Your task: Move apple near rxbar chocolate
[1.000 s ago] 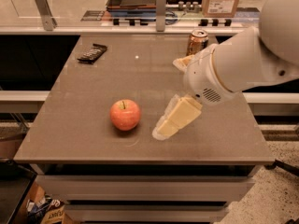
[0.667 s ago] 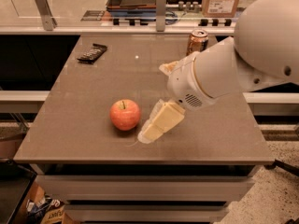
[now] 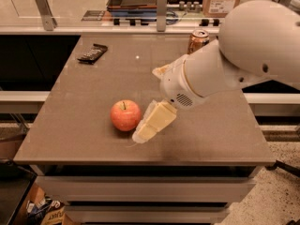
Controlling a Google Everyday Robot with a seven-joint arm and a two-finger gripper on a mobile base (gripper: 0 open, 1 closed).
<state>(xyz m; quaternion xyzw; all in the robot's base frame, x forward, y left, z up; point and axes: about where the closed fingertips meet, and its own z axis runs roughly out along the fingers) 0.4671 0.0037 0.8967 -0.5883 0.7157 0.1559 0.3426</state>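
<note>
While my gripper (image 3: 144, 132) hangs low over the near middle of the table (image 3: 84, 144), its tip sits just right of the apple (image 3: 125, 115). Apart or together? I cannot tell from here. The apple stands stem up, near and left of centre. The rxbar chocolate (image 3: 92, 53) lies flat at the far left, well apart from it. Far right, a drink can (image 3: 198, 40) stands behind my arm.

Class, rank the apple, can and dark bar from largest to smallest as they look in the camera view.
1. Apple, nearest the camera.
2. Can and bar: look alike; both farther back, can partly behind the arm, so unranked.
Gripper sits beside the apple.
</note>
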